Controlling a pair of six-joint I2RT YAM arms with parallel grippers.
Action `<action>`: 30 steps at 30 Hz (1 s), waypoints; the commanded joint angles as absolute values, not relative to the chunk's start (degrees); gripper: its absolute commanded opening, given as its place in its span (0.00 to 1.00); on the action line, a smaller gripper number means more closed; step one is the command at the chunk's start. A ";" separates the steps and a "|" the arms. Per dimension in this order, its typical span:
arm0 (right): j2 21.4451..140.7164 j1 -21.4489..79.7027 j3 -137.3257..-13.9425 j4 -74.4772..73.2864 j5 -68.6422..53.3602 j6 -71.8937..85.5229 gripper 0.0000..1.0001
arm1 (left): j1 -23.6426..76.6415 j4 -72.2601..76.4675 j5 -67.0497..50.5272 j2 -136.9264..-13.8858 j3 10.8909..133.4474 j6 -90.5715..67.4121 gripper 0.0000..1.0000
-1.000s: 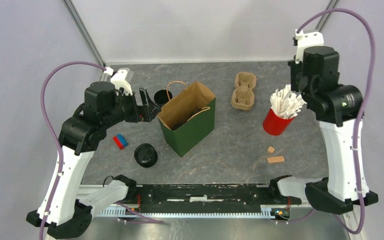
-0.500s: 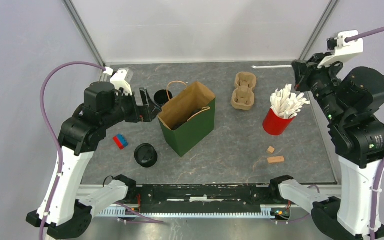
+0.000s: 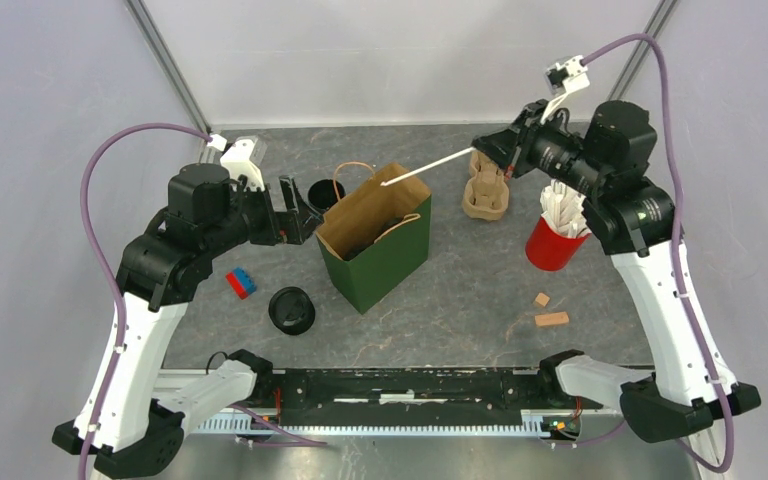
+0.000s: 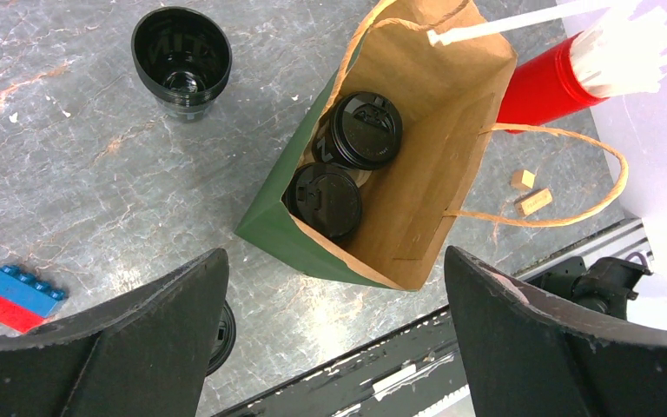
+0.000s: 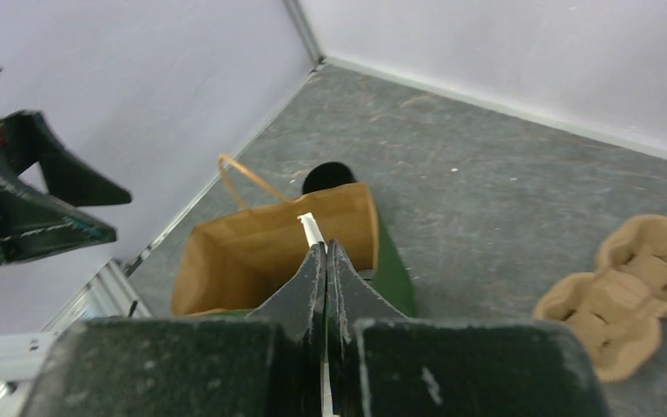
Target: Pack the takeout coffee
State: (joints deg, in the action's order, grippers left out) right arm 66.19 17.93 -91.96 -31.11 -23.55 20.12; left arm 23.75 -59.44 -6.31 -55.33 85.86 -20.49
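Two lidded cups (image 4: 366,130) stood upright side by side on the floor of the green paper bag (image 3: 388,262), touching or very nearly so (the wrist view looked straight down on their lids). A third lidded cup (image 3: 291,310) stood on the table (image 3: 460,290) in front of the bag and to its left, well apart from it. A lidless black cup (image 3: 322,193) stood upright just behind the bag's left corner, near one tan handle.

The left gripper (image 3: 298,208) hung above the table left of the bag, fingers spread wide with nothing between them. The right gripper (image 3: 488,150) was pinched tight on a white stick (image 3: 428,168), which lay nearly level in the air; its free end reached over the far edge of the bag's open mouth.

Further right, a tan cup carrier (image 3: 487,185) lay flat. A red cup (image 3: 553,247) full of white packets stood beside it. Two small wooden pieces (image 3: 550,319) lay nearer the front edge. A blue and red block (image 3: 241,283) lay on the left, near the third lidded cup
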 commanded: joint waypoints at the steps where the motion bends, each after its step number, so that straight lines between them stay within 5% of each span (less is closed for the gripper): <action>1: 66.19 21.32 -91.81 -27.44 -28.32 21.96 0.00 | 23.74 -57.31 -6.28 -54.82 87.72 -19.28 1.00; 30: 81.82 34.61 -83.94 -18.18 -31.79 23.68 0.04 | 23.78 -58.62 -2.40 -53.69 85.56 -18.63 1.00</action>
State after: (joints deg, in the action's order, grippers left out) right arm 80.44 34.15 -84.73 -22.31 -29.02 22.61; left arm 23.75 -59.55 -4.03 -54.43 85.86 -20.49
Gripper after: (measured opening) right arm 0.033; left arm 0.993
